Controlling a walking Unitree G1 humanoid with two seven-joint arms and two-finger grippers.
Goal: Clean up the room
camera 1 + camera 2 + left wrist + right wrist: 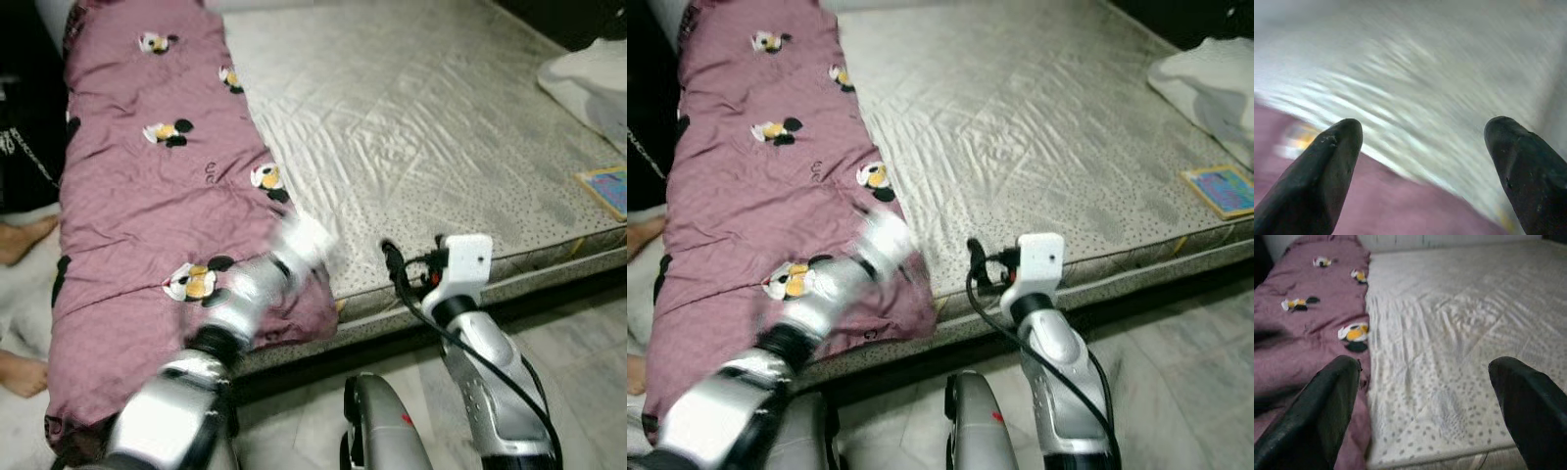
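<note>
The left arm (230,313) reaches up and forward from the low left, and it looks blurry. Its end is over the near corner of the purple blanket (147,186), close to where the blanket meets the bare mattress (411,117). In the left wrist view the left gripper (1422,161) has its two black fingers (1327,166) spread wide, with nothing between them. Blurry mattress and purple blanket lie under them.

The right arm (480,352) stands up in front of the bed's near edge, with a black cable running down it. In the right wrist view the right gripper (1425,406) has its fingers (1327,401) wide apart too, and they hold nothing. It looks out across the mattress.

The blanket has little cartoon mice on it. It is long and lies along the left side of the bed, running from the near edge to the far end. Its near end hangs over the bed's edge toward the floor (588,343).

The middle and right of the mattress are bare and flat. A white bundle (588,78) sits at the far right. A small colorful book (607,188) lies near the right edge.

A person's bare feet (24,240) are on the floor left of the bed.
</note>
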